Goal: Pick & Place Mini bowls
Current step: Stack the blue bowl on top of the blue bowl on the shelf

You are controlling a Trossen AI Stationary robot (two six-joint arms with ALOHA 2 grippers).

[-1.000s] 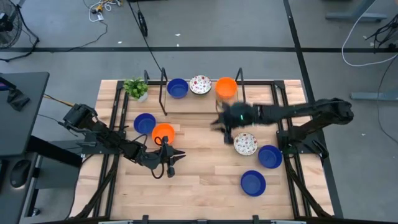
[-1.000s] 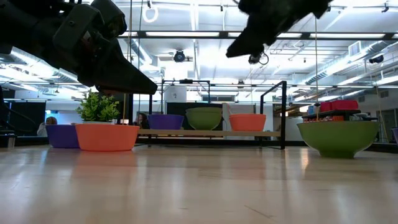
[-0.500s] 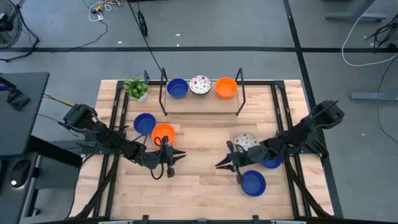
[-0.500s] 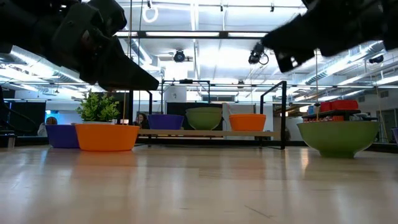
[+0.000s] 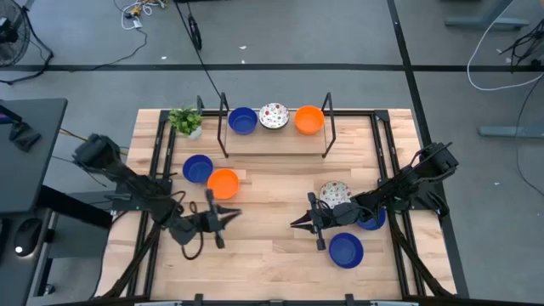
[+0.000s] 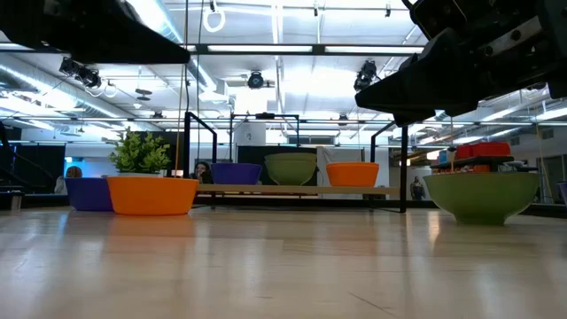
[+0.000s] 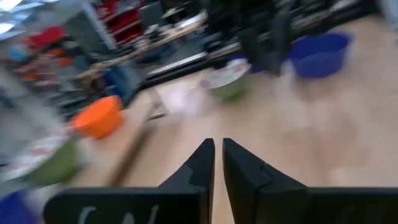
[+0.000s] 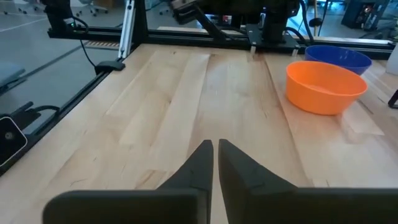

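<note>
Three mini bowls sit on the far rack (image 5: pixel 276 136): blue (image 5: pixel 242 120), speckled white (image 5: pixel 274 115), orange (image 5: pixel 308 120). On the table stand a blue bowl (image 5: pixel 198 168), an orange bowl (image 5: pixel 223 183), a speckled bowl (image 5: pixel 335 193) and two blue bowls (image 5: pixel 346 250) (image 5: pixel 371 219), the second partly under my right arm. My left gripper (image 5: pixel 231 213) is shut, in the air near-side of the orange bowl. My right gripper (image 5: pixel 296 224) is shut too, pointing toward the table's left, just left of the speckled bowl. Both touch nothing.
A small green potted plant (image 5: pixel 185 121) stands at the far left corner beside the rack. Dark frame rails (image 5: pixel 158 161) run along the table's left and right sides. Bare wood (image 5: pixel 263 238) lies between the two grippers and toward the near edge.
My right gripper has swung from just in front of the rack, by the orange bowl there, toward the near edge and now hangs low beside the speckled bowl. My left gripper has drawn back a little toward the table's left and risen. No bowl has moved.
</note>
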